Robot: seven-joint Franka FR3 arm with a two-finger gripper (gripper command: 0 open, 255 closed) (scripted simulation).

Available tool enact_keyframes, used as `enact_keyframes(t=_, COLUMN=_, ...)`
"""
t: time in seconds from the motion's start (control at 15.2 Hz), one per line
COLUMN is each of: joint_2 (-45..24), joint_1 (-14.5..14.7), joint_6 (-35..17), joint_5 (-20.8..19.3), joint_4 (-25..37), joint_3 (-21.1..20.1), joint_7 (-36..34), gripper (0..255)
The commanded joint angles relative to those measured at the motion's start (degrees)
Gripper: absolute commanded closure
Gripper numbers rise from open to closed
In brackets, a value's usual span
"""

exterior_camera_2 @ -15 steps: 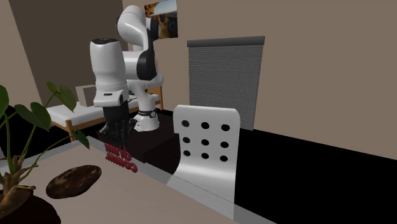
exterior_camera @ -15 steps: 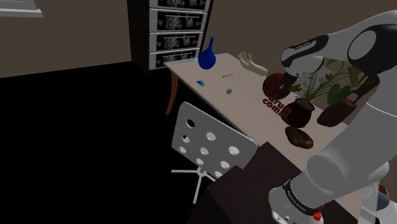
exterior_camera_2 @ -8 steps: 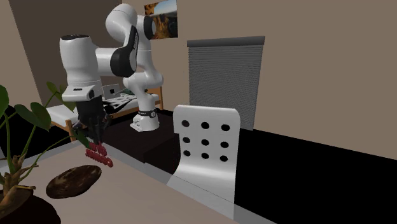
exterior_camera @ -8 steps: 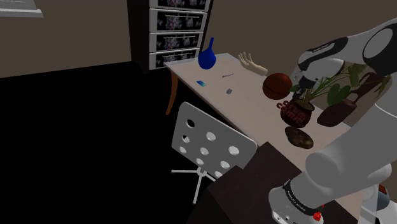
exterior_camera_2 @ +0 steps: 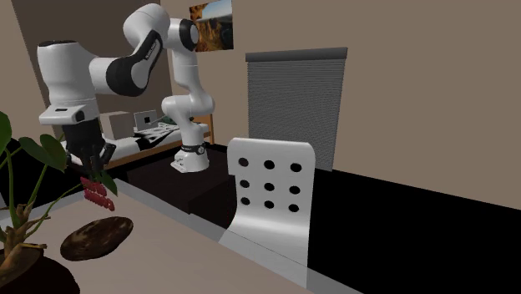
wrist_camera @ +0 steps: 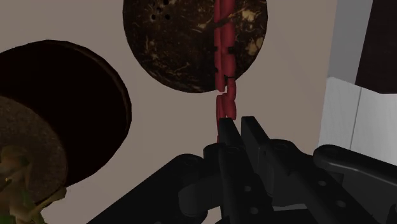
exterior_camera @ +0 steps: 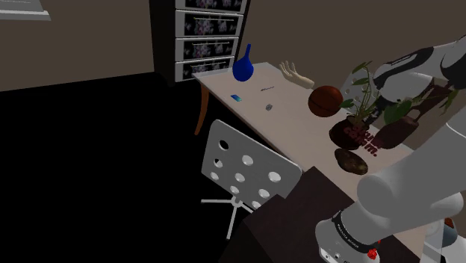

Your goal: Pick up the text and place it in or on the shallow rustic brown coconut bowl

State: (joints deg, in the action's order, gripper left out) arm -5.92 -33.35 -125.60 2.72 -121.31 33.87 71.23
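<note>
gripper [wrist_camera: 236, 127] clamped on red text [wrist_camera: 224, 63], above brown bowl [wrist_camera: 172, 44], pale table [exterior_camera: 291, 127], white chair [exterior_camera_2: 267, 230], tan walls [exterior_camera_2: 417, 100]

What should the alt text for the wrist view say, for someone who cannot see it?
Two black fingers clasp a strip of red text, seen edge-on, which runs out across a dark brown speckled bowl lying on the pale table beyond. A dark round plant pot stands beside the bowl.
</note>
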Motion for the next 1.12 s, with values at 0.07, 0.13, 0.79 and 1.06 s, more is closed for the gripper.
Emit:
enact_keyframes(t=0.07, joint_2=-0.5, joint_1=-1.7, joint_6=0.1, joint_5=0.4, joint_4=0.5, joint_3=1.2, joint_7=3.2, gripper=255)
enact_keyframes(t=0.13, joint_2=-0.9, joint_1=-1.8, joint_6=-0.6, joint_5=0.8, joint_4=0.1, joint_3=1.2, joint_7=3.4, gripper=255)
enact_keyframes(t=0.79, joint_2=-6.1, joint_1=-2.8, joint_6=-7.5, joint_5=5.0, joint_4=-2.6, joint_3=0.1, joint_7=6.3, gripper=255)
enact_keyframes(t=1.06, joint_2=-8.5, joint_1=-3.4, joint_6=-10.1, joint_5=7.0, joint_4=-3.3, joint_3=-0.6, joint_7=7.6, gripper=255)
